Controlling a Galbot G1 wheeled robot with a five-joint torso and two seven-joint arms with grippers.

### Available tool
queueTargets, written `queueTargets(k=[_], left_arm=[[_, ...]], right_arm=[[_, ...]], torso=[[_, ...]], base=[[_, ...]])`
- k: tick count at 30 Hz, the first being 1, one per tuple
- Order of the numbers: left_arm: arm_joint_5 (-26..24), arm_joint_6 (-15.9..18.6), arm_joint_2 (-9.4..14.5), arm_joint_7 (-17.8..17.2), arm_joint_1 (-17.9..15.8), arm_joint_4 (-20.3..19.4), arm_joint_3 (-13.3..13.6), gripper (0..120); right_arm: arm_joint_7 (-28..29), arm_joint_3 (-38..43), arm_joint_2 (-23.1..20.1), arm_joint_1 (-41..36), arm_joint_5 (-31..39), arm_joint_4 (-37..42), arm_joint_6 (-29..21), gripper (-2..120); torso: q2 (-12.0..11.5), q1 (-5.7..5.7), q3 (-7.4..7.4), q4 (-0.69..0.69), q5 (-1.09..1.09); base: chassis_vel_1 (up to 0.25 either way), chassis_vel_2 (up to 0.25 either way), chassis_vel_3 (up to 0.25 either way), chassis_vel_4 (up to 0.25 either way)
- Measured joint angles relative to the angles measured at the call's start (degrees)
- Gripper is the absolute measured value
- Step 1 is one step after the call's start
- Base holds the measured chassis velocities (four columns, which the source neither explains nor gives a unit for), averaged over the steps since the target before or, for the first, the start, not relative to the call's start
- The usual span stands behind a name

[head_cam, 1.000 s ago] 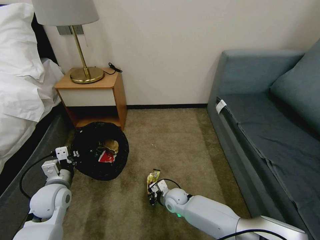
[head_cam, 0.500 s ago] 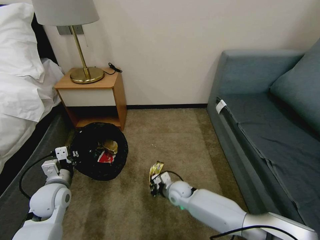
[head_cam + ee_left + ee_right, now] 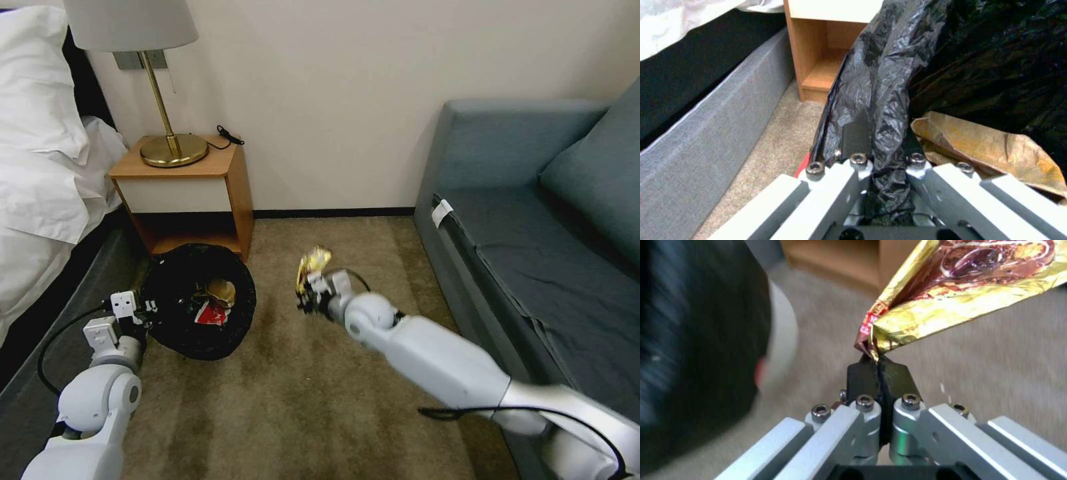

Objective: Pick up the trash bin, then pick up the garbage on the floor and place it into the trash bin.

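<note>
Right gripper (image 3: pixel 308 298) pinches the gold wrapper (image 3: pixel 313 260) by a corner, clear of the carpet, at three o'clock from the bin (image 3: pixel 175 330); left gripper (image 3: pixel 148 312) clamps its rim, steadying it.

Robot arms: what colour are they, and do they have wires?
Both arms are smooth white-and-silver tubes with round ball-like joints. A black cable loops beside the left gripper and another trails along the right arm. The right gripper has silvery metal links, small bolts and black fingertip pads.

Bedroom or hotel room, bed (image 3: pixel 40 167), nightstand (image 3: pixel 190 193) with lamp (image 3: pixel 143 80), sofa (image 3: pixel 547 233), carpet (image 3: pixel 320 413)
</note>
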Motion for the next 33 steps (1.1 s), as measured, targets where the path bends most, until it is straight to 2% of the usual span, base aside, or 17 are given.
queueTargets(k=[4, 8, 14, 22, 30, 33], left_arm=[[0.0, 0.0, 0.0, 0.0, -0.1, 0.0, 0.3, 1], [0.1, 0.0, -0.4, 0.0, 0.3, -0.5, 0.7, 1], [0.2, 0.1, -0.6, 0.0, 0.6, -0.9, 0.7, 1], [0.4, 0.3, -1.1, -0.2, 0.6, -1.1, 0.8, 1], [0.4, 0.6, -1.7, -0.3, 1.8, -2.4, 0.8, 1], [0.4, 0.6, -1.7, -0.3, 2.0, -2.5, 0.7, 1]], right_arm=[[0.9, -0.4, 0.8, 2.9, 1.9, 4.0, 0.0, 0], [3.2, -2.0, 2.3, 5.1, 8.5, 9.9, 0.3, 0], [3.1, -5.0, 4.1, 5.2, 15.4, 16.4, 0.6, 0], [1.2, -8.6, 5.0, 2.8, 15.1, 17.5, 1.8, 0], [0.1, -9.7, 5.1, -0.4, 11.2, 13.7, 2.5, 0], [0.2, -9.4, 5.1, -1.0, 10.8, 13.1, 2.5, 5]], torso=[[0.0, 0.0, 0.0, 0.0, 0.0], [0.0, 0.0, 0.0, 0.0, -0.01], [0.0, -0.01, 0.0, 0.01, 0.0], [0.0, -0.01, 0.0, 0.0, 0.0], [0.0, 0.0, 0.0, 0.0, 0.0], [0.0, -0.01, 0.0, 0.0, 0.01]], base=[[0.0, 0.0, 0.0, 0.0], [0.0, 0.0, 0.0, 0.0], [0.0, 0.0, 0.0, 0.0], [0.0, 0.0, 0.0, 0.0], [0.0, 0.0, 0.0, 0.0], [0.0, 0.0, 0.0, 0.0]])
